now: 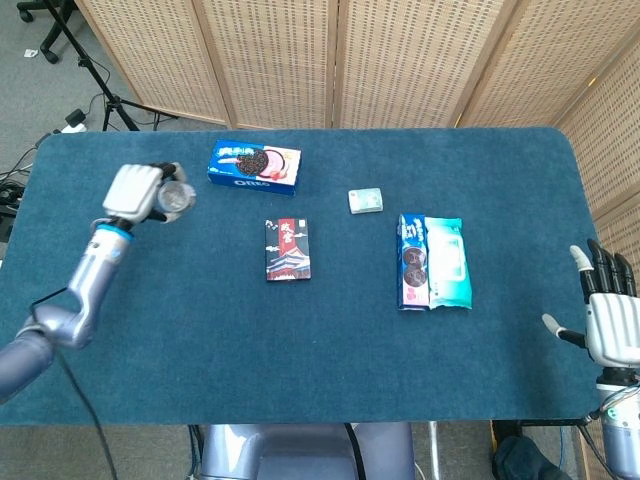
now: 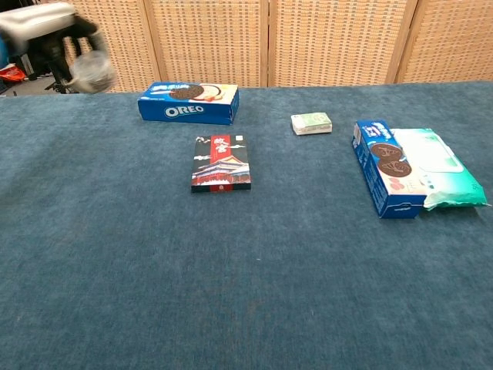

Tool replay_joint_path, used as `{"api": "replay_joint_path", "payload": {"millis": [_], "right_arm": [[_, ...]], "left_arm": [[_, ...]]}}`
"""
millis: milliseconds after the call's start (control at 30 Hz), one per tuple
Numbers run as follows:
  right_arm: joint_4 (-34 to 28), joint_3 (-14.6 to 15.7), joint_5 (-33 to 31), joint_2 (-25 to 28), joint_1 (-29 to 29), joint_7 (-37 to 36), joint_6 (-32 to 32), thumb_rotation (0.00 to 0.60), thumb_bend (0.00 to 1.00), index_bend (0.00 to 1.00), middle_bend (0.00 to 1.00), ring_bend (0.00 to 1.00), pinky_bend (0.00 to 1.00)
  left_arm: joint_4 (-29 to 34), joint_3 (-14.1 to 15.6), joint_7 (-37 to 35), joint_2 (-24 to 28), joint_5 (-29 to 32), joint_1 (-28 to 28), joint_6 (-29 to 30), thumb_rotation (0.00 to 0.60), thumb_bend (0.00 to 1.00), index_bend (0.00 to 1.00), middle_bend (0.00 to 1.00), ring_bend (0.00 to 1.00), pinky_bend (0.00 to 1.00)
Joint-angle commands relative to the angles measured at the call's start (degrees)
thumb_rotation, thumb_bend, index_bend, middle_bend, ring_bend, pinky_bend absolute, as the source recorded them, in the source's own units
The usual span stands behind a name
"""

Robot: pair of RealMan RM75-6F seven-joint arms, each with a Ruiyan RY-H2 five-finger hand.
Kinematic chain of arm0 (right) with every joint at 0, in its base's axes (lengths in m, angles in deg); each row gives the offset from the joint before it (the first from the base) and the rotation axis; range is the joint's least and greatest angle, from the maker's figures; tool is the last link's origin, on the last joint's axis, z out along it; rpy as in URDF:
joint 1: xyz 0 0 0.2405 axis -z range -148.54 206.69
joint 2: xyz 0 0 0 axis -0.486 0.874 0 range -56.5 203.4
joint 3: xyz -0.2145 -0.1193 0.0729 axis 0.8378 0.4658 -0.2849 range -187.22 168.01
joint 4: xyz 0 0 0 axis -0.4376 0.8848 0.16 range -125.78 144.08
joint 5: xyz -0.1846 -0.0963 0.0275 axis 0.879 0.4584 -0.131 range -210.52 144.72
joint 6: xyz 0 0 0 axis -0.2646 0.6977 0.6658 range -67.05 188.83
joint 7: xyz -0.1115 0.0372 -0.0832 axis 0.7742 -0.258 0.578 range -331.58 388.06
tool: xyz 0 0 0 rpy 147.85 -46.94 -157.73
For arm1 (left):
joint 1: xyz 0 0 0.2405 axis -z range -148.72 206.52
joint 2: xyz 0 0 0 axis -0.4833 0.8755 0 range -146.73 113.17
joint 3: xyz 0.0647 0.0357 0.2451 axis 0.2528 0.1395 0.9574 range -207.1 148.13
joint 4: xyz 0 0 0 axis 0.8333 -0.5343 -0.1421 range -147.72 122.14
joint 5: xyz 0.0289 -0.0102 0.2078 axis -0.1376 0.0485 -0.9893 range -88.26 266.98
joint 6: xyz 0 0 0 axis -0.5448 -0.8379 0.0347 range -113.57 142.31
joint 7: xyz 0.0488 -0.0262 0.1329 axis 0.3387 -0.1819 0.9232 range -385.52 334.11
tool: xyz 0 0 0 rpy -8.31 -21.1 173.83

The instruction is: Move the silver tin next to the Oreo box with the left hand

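My left hand (image 1: 135, 192) holds the small round silver tin (image 1: 179, 197) up above the table, to the left of the blue Oreo box (image 1: 254, 165). In the chest view the left hand (image 2: 42, 25) and the tin (image 2: 91, 72) show blurred at the top left, with the Oreo box (image 2: 189, 103) to their right. Above the table's right edge, my right hand (image 1: 612, 318) stays open with its fingers apart and holds nothing.
A dark red-and-black box (image 1: 288, 248) lies mid-table. A small pale green pack (image 1: 365, 200) sits further right. A blue cookie pack (image 1: 411, 261) and a teal pack (image 1: 448, 262) lie side by side on the right. Wicker screens (image 1: 340, 60) stand behind the table.
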Motion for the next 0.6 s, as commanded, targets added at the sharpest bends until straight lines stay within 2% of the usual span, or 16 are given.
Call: {"api": "replay_joint_path", "payload": {"millis": [33, 267, 600], "right_arm": [[0.39, -0.32, -0.64, -0.13, -0.11, 0.09, -0.15, 0.6, 0.0, 0.0, 0.0, 0.0, 0.0], [1.63, -1.36, -3.47, -0.25, -0.33, -0.1, -1.28, 0.6, 0.0, 0.0, 0.0, 0.0, 0.0], [2.9, -1.97, -5.35, -0.43, -0.5, -0.46, -2.13, 0.6, 0.0, 0.0, 0.0, 0.0, 0.0]], "left_arm": [[0.73, -5.72, 14.25, -6.53, 10.17, 10.37, -7.09, 0.6, 0.3, 0.65, 0.54, 0.49, 0.59], [-6.74, -5.02, 19.07, -14.6, 13.46, 17.41, -12.25, 0.6, 0.3, 0.65, 0.54, 0.49, 0.59], [-20.21, -4.06, 18.57, -22.62, 14.53, 22.5, -17.11, 0.6, 0.32, 0.65, 0.54, 0.49, 0.59]]}}
